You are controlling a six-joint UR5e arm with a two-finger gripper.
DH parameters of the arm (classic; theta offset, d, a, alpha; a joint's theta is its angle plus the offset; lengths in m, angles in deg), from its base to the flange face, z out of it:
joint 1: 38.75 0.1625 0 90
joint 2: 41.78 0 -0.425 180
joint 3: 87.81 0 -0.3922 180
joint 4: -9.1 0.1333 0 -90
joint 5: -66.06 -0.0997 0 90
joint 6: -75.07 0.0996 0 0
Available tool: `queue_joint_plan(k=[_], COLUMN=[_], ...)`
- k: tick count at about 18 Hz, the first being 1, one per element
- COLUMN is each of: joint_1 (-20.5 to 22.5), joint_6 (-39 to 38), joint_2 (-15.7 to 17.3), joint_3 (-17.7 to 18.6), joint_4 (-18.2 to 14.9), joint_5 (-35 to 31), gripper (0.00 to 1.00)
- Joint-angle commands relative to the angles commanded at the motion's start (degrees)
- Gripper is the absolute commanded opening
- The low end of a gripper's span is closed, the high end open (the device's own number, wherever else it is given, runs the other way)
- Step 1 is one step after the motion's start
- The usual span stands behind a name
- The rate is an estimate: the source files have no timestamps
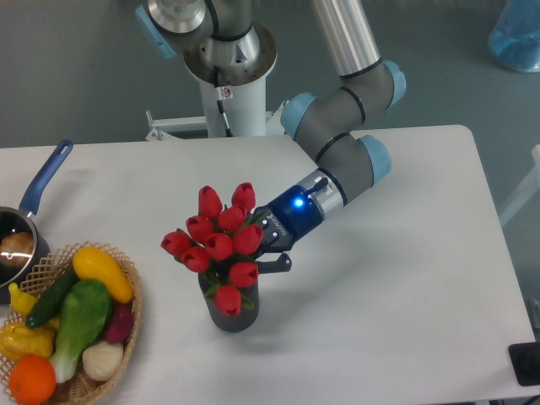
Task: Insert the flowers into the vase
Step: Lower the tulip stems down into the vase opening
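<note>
gripper reaches in from the right behind the flowers; whether its fingers pinch the stems or stand spread cannot be told, since the buds hide them. red buds sit over the dark vase, which stands upright on the white surface near its middle. at the near left a wicker basket holds vegetables, with a blue-handled saucepan just beyond it.

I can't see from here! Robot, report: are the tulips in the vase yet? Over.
End effector at the tulips, behind the blooms; grip unclear. Tulip stems down in the dark vase, buds above its mouth. Wicker basket to the side, nothing blocking.
</note>
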Motion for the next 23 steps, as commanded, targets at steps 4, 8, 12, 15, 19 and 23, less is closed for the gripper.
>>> queue_joint_plan(k=[4,8,12,15,19,23], joint_1=[0.1,0.0,0.1,0.3,0.3,0.4], joint_6=[0.1,1.0,1.1,1.1,1.1,1.4], joint_2=[-0.7,-0.9,-0.8,-0.8,-0.7,-0.7], joint_3=[-0.3,-0.3,-0.3,-0.3,-0.3,-0.3], joint_4=[0.1,0.0,0.1,0.0,0.0,0.0], joint_5=[0.0,0.0,0.0,0.1,0.1,0.1], gripper=[0.26,0.27,0.31,0.36,0.43,0.53])
